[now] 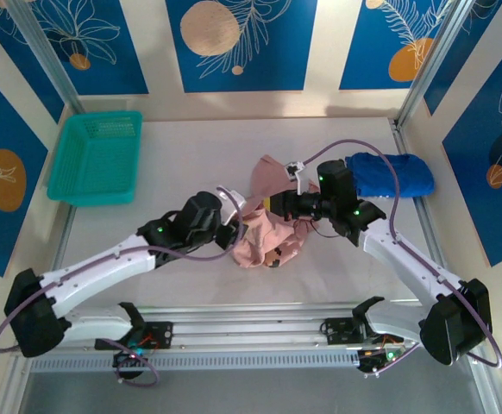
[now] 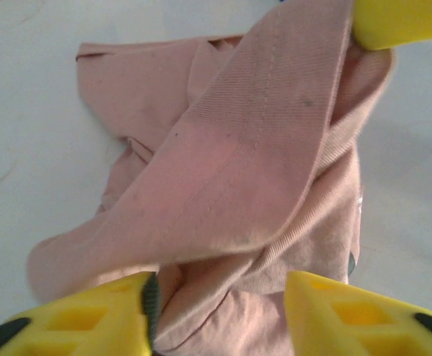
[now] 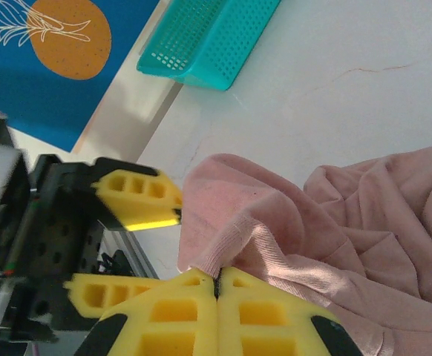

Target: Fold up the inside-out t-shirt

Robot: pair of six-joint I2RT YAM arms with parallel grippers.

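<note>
The inside-out t-shirt (image 1: 266, 240) lies bunched in a salmon-pink heap at the middle of the table. My right gripper (image 1: 279, 205) is shut on a ribbed hem of the t-shirt (image 3: 312, 222), pinched between its yellow fingertips (image 3: 217, 285) and lifted a little off the heap. My left gripper (image 1: 234, 233) comes in from the left. Its jaws stand apart, and folds of the t-shirt (image 2: 231, 148) lie loose between them (image 2: 222, 293). In the right wrist view its yellow fingers (image 3: 138, 196) sit just beside the raised cloth edge.
A teal basket (image 1: 96, 159) stands at the back left of the table, and shows too in the right wrist view (image 3: 208, 37). A royal-blue folded garment (image 1: 389, 175) lies at the right, just behind my right arm. Metal frame rails run along the table's near edge (image 1: 251, 310).
</note>
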